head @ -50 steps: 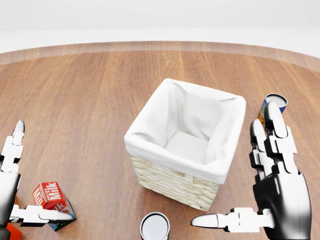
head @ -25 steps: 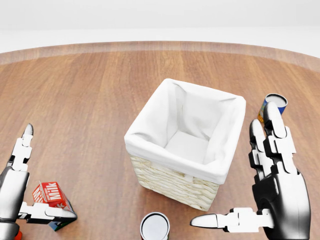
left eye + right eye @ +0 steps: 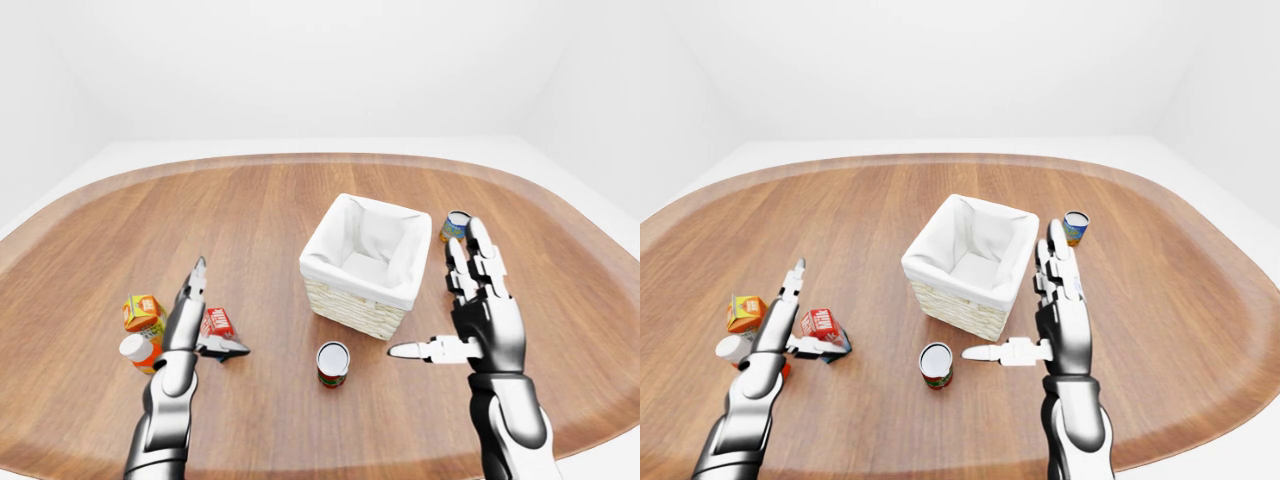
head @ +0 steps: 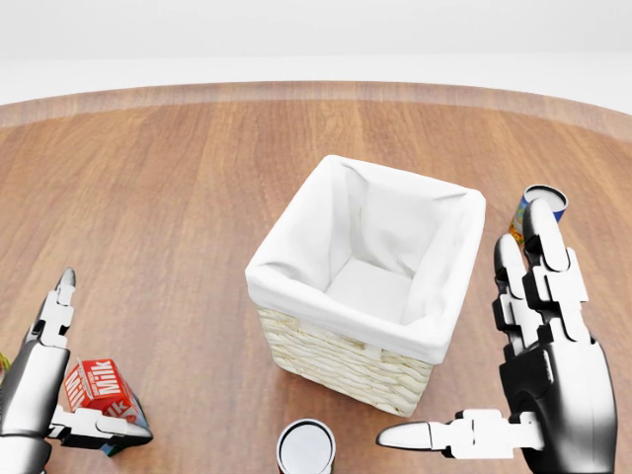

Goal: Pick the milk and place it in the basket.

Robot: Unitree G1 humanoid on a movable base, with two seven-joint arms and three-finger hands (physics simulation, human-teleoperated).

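One milk carton beside the spread left hand, one basket at centre, two cans, right hand splayed.

The milk is a small red carton with the word "Milk" in white letters and a bit of blue near its bottom. It sits at the lower left of the head view, on the brown wooden worktop. It looks tipped a little to one side.

The basket is a square box woven from pale straw. A white cloth lines the inside and folds over the rim. It stands upright in the middle of the head view and is open at the top. Only white cloth shows inside it. The milk is well apart from the basket, off to its lower left.
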